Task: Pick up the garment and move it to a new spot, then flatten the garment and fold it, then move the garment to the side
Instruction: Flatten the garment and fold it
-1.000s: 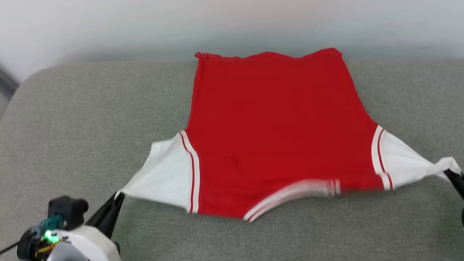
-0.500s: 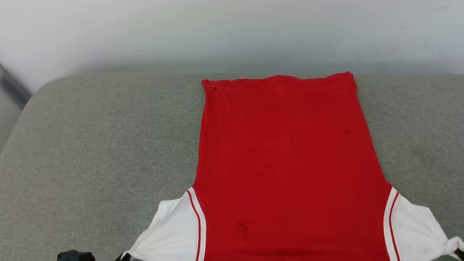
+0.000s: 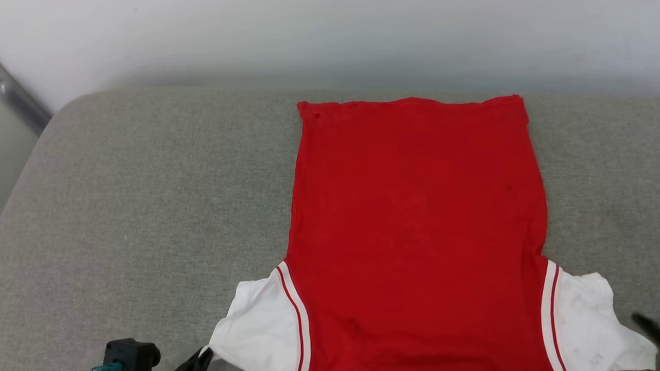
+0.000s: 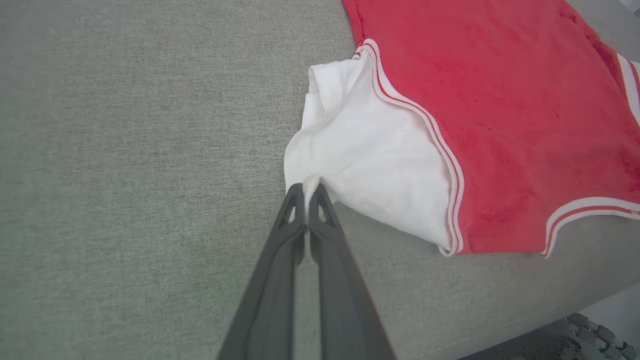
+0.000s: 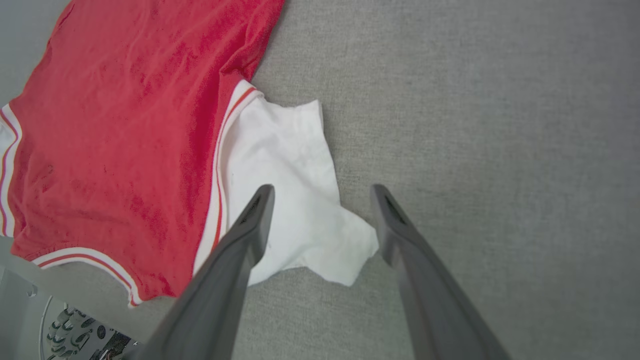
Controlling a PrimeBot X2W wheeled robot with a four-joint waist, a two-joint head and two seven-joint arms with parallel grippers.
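**A:** Where is the garment (image 3: 419, 215) now?

**B:** It is spread flat on the grey cushion (image 3: 144, 214), a little right of the middle. Its long axis runs near to far, with the plain hem at the far end and the striped collar trim at the near edge.

**A:** And the arms?

**B:** The left gripper (image 4: 307, 189) has its fingers pressed together on the tip of the left sleeve (image 4: 370, 160), at the near left. The right gripper (image 5: 322, 189) is spread wide at the near right. The loose corner of the right sleeve (image 5: 295, 200) lies between its two fingers. They do not touch the cloth.

**A:** So which relation matters for the next move?

**B:** Each sleeve points outward, across the long axis and straight at the gripper on its own side. Neither arm has to cross over. My guess is that flattening is nearly done and folding comes next. The right sleeve would then go leftward onto the red body and the left sleeve rightward.

**A:** What could go wrong?

**B:** The left sleeve looks puckered at the pinch, so it may land creased.
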